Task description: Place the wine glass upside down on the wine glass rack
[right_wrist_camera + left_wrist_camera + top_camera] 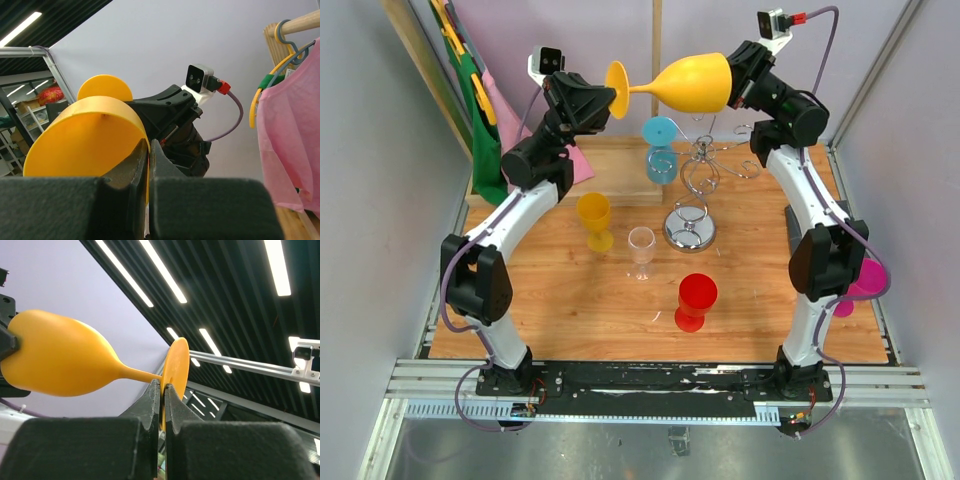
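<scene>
1. Left gripper (608,103): black jaws pinched on the thin, flat round foot of the wine glass (692,82).
2. Wine glass: smooth, opaque yellow, held horizontal in the air above the table's (570,310) far edge.
3. Wine glass rack (696,170): shiny chrome wire scrolls on a round mirrored base, standing below the glass.
4. Right gripper (732,85): clamped on the bowl's rim.
</scene>
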You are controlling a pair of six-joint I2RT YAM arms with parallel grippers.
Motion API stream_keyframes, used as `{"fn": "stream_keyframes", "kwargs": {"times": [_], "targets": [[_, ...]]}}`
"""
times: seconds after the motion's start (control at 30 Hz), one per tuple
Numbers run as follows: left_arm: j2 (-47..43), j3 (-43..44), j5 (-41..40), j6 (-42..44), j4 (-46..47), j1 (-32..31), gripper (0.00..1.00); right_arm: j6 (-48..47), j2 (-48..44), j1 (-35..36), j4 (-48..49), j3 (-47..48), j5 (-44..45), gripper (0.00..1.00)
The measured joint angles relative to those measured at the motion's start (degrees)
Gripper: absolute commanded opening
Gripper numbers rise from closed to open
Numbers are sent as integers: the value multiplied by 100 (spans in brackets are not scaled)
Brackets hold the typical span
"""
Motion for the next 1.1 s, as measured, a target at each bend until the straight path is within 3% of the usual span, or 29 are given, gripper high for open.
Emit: {"fn": "stream_keyframes", "kwargs": {"times": [0.1,0.17,0.37,0.87,1.1], "targets": [[-15,13,-15,0,0,-7,0,0,17,28,0,0,2,26],[-15,39,-4,0,0,-13,0,-20,20,28,-4,0,-11,35],[-17,310,17,4,0,-13,0,-11,15,-17,4,-17,7,48],[-358,404,87,7,-125,748,0,-518,-756,-999,-313,-962,48,49],[-428,520,629,420,-918,916,0,-979,-1309,-1443,-693,-1443,35,49]]}}
